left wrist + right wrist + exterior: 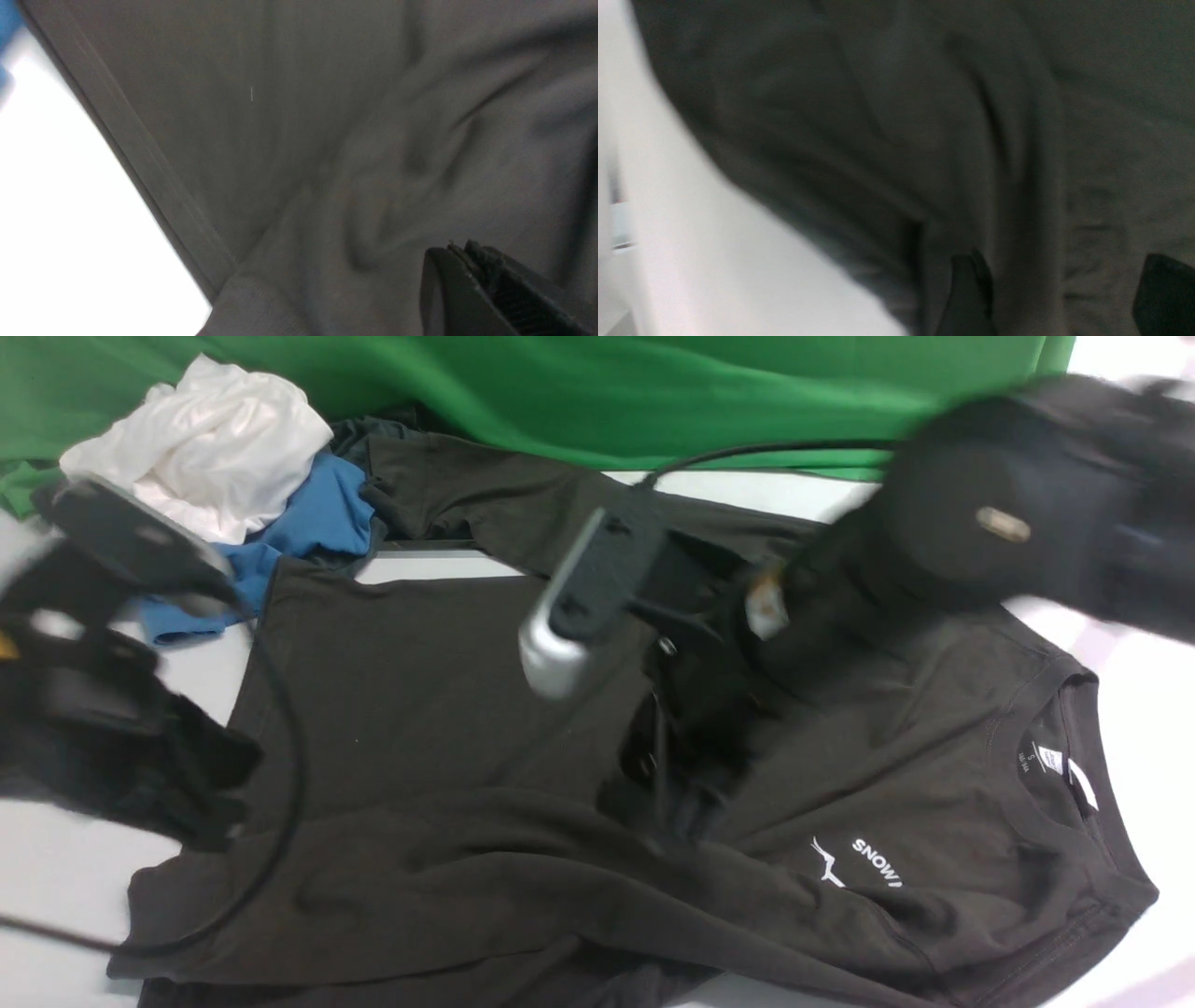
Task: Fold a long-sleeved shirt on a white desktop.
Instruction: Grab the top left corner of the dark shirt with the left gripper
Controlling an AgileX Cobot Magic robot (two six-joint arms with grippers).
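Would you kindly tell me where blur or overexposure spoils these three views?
Front view: the left arm and right arm smear with motion, yet the long-sleeved shirt and its SNOW logo are crisp. Left wrist view: cloth streaked, white desktop blown out, shut left pincer fairly sharp. Right wrist view: softest of all, the open right pincer mere dark blobs.

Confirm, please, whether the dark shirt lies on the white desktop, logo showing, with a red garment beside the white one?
Not quite: the front view shows a blue garment, not red, beside the white garment. The long-sleeved shirt does lie on the white desktop, logo showing.
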